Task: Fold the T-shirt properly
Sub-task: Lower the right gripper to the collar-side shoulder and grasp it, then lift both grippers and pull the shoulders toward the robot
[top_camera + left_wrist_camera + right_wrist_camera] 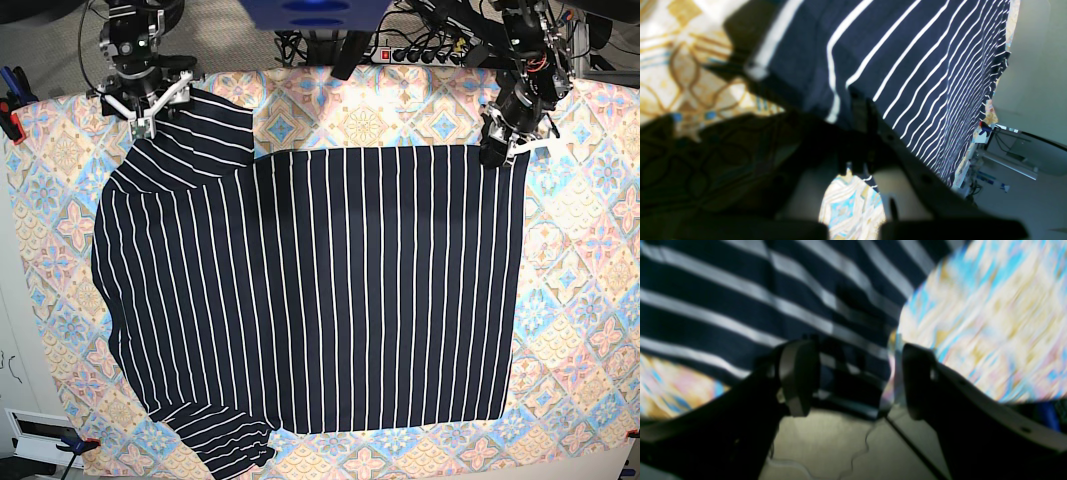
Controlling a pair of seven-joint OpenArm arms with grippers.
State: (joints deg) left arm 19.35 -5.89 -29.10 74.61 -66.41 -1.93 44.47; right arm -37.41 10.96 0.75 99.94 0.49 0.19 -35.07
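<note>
Currently my left gripper (495, 152) pinches the T-shirt (330, 300) hem corner. My right gripper (150, 110) stands spread open over the sleeve, holding nothing.

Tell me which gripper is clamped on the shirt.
The left gripper, jaws shut on the T-shirt at its far corner; the right gripper stands open over the sleeve.

- Robotics lab or test room, not a home; two robot arms (135, 55) mounted at the far edge of a table
- Table draped in a floral-tile cloth (580, 300), pinned at the edges by spring clamps (12, 118)
- Power strip (425, 52) and loose cables behind the arms
- Bare pale floor (826, 446) under the table edge; metal frame legs (1007, 163) visible in the left wrist view
</note>
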